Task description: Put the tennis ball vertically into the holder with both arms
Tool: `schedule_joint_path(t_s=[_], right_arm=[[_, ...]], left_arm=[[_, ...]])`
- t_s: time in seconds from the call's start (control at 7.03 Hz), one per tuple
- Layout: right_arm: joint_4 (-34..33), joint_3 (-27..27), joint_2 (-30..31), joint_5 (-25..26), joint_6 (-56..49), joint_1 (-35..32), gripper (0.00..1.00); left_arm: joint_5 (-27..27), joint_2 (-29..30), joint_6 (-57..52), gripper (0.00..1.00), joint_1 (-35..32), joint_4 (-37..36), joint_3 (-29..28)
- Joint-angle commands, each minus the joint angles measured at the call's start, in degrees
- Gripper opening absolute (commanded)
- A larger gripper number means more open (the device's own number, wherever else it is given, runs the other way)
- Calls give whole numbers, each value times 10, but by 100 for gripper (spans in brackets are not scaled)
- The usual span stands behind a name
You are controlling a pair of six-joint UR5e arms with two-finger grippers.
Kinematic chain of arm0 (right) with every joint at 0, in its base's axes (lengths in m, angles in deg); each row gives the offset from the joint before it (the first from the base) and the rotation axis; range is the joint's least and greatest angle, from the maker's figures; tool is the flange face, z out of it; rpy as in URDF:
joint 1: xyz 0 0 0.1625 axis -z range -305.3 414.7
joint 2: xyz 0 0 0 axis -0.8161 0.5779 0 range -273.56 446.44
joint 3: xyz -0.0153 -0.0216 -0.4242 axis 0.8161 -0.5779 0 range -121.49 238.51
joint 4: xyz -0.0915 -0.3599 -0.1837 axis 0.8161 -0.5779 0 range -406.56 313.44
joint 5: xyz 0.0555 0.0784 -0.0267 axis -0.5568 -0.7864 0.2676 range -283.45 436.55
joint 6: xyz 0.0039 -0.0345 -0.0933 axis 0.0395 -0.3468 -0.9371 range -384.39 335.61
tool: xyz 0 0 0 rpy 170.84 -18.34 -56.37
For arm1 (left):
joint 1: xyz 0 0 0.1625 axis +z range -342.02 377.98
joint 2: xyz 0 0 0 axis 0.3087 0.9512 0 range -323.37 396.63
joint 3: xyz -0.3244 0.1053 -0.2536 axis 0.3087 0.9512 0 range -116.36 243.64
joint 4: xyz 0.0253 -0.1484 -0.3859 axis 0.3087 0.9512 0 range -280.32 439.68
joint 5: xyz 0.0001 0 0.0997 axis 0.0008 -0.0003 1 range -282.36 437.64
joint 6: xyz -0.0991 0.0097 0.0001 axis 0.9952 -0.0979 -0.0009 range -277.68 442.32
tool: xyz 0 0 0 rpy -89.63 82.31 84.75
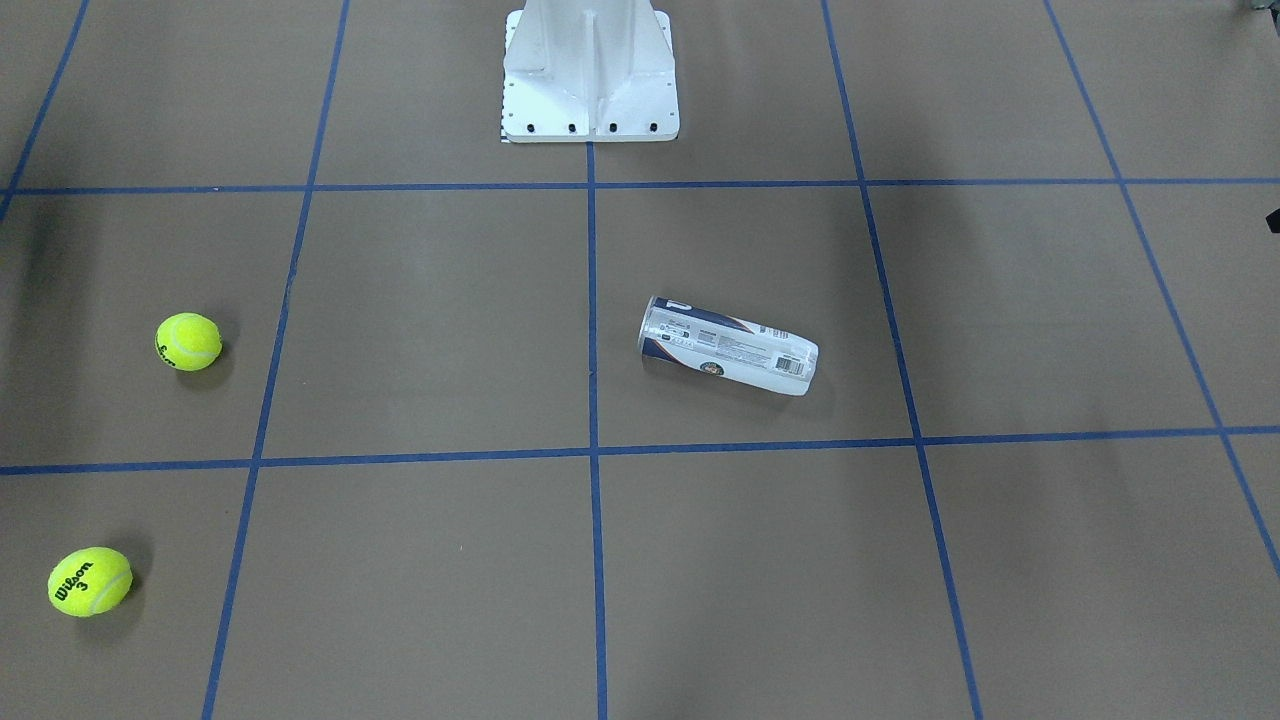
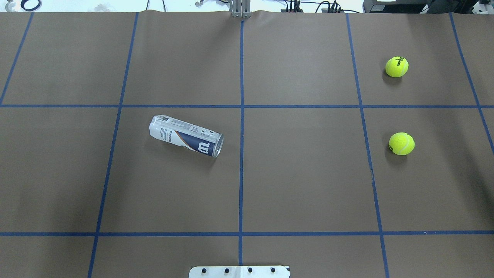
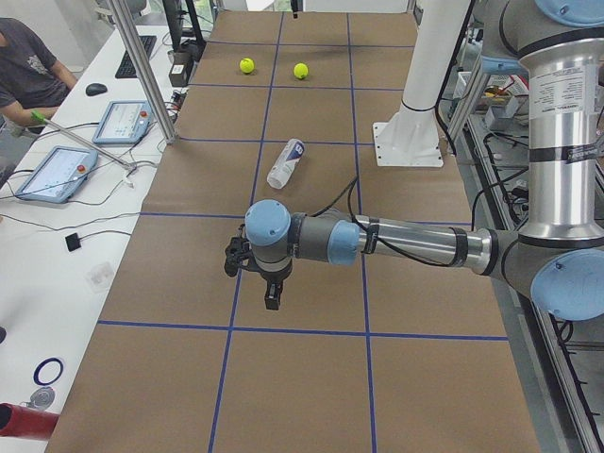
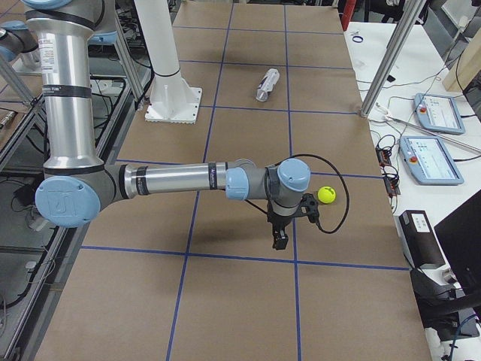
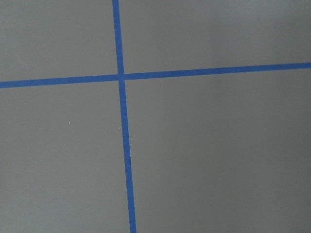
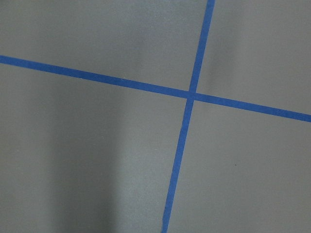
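The holder (image 2: 186, 136) lies on its side on the brown table, left of the centre line, with its open mouth toward the centre; it also shows in the front view (image 1: 728, 346) and both side views (image 3: 285, 163) (image 4: 267, 83). Two yellow tennis balls (image 2: 396, 66) (image 2: 401, 143) lie on the right side, well apart from it. My left gripper (image 3: 272, 300) hangs over the table's left end, far from the holder. My right gripper (image 4: 279, 241) hangs over the right end, near one ball (image 4: 325, 195). I cannot tell if either gripper is open or shut. Both wrist views show only table and tape.
Blue tape lines (image 2: 241, 116) divide the table into squares. The white pedestal base (image 1: 590, 70) stands at the robot's edge, in the middle. Aluminium posts (image 3: 142, 66), tablets (image 3: 52, 172) and a seated person (image 3: 28, 71) are beside the table's far side.
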Motion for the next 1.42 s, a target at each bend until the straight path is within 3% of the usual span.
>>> schedule_joint_path(t_s=[0.0,0.28,0.71,0.85,1.0,1.14,1.28], right_arm=[[0,0,1,-3,0,0,99],[-1,-1,1,-7,0,0,99],[-1,-1,2,-7,0,0,99],[-1,-1,2,-7,0,1,99],[-1,-1,2,-7,0,0,99],[-1,-1,2,-7,0,1,99],[0,-1,2,-6,0,1,99]], left_arm=[[-2,1,0,100,2,3,2],[-35,16,81,100,18,7,31],[-29,105,95,99,116,83,35],[-28,130,95,88,133,88,35],[-8,174,97,92,185,114,32],[65,219,102,93,230,116,36],[84,252,101,97,282,115,31]])
